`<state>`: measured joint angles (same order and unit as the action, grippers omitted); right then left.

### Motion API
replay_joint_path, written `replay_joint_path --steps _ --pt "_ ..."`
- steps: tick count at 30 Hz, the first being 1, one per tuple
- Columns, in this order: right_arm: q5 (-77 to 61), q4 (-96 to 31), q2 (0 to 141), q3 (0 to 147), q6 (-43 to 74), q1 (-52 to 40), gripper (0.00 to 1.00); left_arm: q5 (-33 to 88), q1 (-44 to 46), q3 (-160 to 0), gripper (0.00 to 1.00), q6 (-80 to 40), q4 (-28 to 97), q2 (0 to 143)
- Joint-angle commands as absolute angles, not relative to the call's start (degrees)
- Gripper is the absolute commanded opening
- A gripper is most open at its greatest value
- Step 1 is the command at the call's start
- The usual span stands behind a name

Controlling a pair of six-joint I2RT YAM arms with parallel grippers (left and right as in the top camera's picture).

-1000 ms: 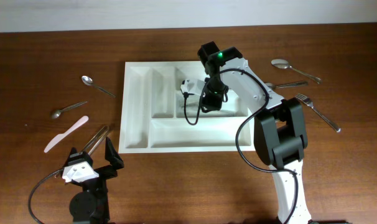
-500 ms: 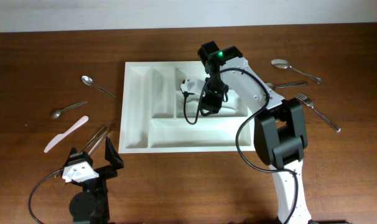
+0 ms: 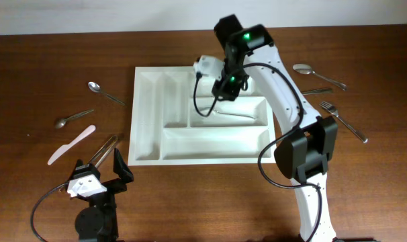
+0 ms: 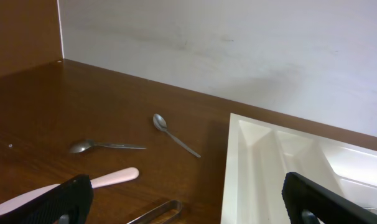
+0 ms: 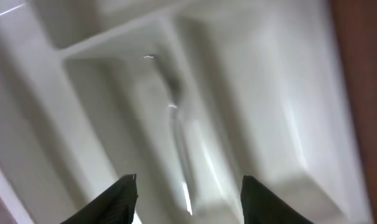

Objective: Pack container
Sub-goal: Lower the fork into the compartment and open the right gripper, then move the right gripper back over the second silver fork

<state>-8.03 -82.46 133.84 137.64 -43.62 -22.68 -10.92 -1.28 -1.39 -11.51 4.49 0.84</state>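
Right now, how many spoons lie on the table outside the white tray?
3. Left of the container: the back spoon and the front spoon. Right of it: the right spoon. A partly hidden utensil nearby might be another.

Container (image 3: 142, 114) smooth white plastic; table (image 3: 56, 54) dark wood, slight sheen; spoon (image 3: 107, 94) shiny metal

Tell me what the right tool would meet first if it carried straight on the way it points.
Most likely the metal utensil in a wide compartment of the cutlery tray, straight ahead of the right tool. The view is blurred, so it could meet the tray floor beside it.
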Motion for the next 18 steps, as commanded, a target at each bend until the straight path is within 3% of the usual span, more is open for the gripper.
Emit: replay_joint_path --steps 1,5,11,18 --pt "2.2 -83.2 132.53 141.56 -32.82 -21.8 0.55 -10.26 -1.61 -0.89 0.99 -10.79 4.38 0.36" --pt "7.03 -84.09 132.46 142.52 -25.65 -19.55 0.58 -10.26 -1.61 -0.89 0.99 -10.79 4.4 0.36" --pt "8.19 -88.92 132.46 142.52 -15.11 -12.25 0.75 -10.26 -1.61 -0.89 0.99 -10.79 4.38 0.36" --pt "1.83 -94.83 132.46 142.52 -11.51 -0.3 0.79 -10.26 -1.61 -0.89 0.99 -10.79 4.38 0.36"
